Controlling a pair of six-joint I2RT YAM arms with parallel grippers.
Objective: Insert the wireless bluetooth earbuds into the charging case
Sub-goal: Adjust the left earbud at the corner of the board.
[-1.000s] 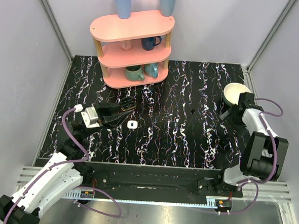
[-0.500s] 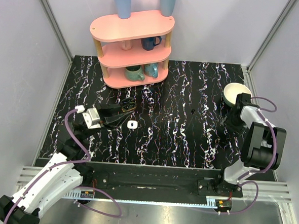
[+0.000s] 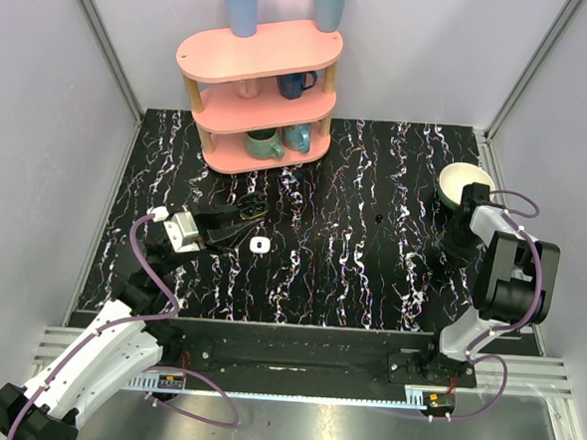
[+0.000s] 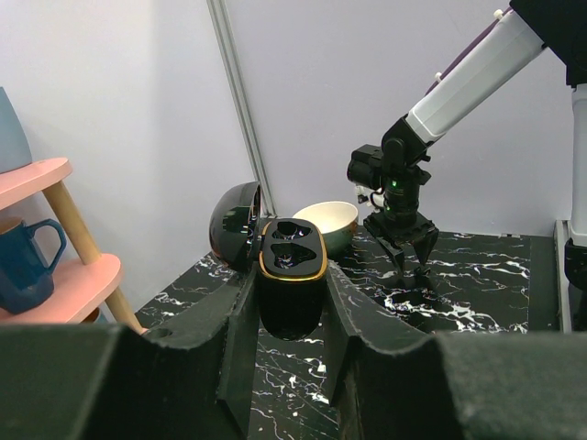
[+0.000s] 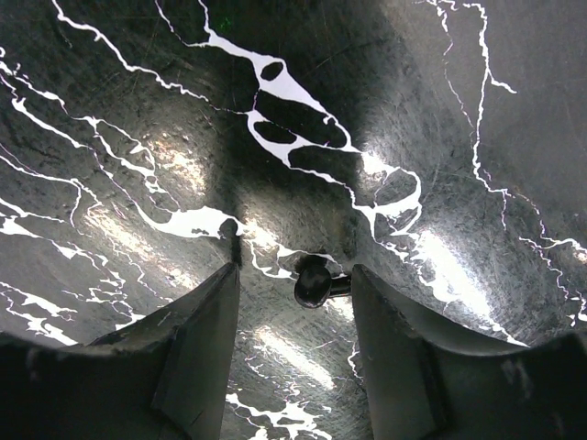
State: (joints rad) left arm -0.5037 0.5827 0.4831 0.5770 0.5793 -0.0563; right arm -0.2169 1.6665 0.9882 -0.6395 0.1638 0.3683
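Note:
My left gripper (image 3: 236, 219) is shut on the black charging case (image 4: 292, 275) and holds it off the table. The case has a gold rim, its lid (image 4: 234, 225) is swung open, and both wells show empty. A tiny bright white piece (image 3: 259, 245) lies on the table just right of that gripper; only one white piece shows. My right gripper (image 3: 457, 248) points down at the table near the bowl, open. Between its fingers (image 5: 293, 280) lies a small black earbud-shaped piece (image 5: 312, 280), whose short stem reaches the right finger (image 5: 394, 321).
A cream bowl (image 3: 463, 179) stands just behind the right gripper, also in the left wrist view (image 4: 326, 220). A pink three-tier shelf (image 3: 259, 53) with mugs and two blue cups stands at the back left. Grey walls close in both sides.
The right arm has folded in and its gripper has come down to the table in front of the bowl. The left gripper and the case have stayed put.

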